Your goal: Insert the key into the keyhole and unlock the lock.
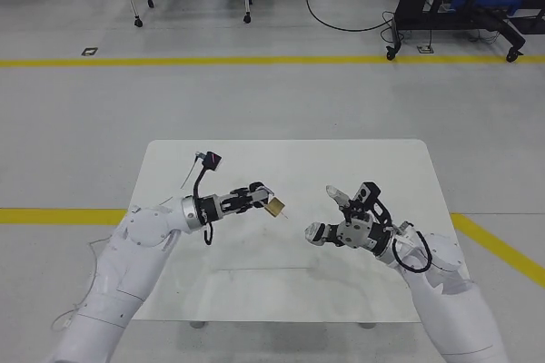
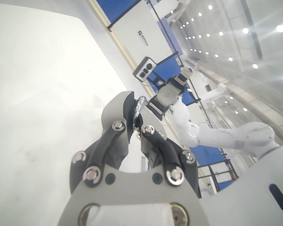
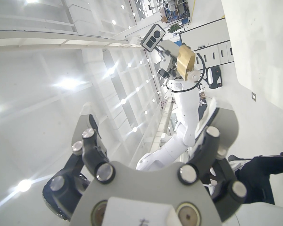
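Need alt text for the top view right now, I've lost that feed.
The left gripper holds a brass padlock over the white table. The right gripper faces it, open and empty, with a gap between them.

Both arms are up over the desk [image 1: 254,163], forearms angled in toward each other from either side. The left arm [image 1: 150,227] bends at the elbow and points its wrist toward the middle. The left jaws are pinched tight on a small brass lock [image 1: 273,206], held clear of the desk. The right arm [image 1: 445,272] comes in from the other side, wrist turned so the right jaws face the left ones. They stand wide apart with nothing between them. The two sets of jaws are near each other, not touching.
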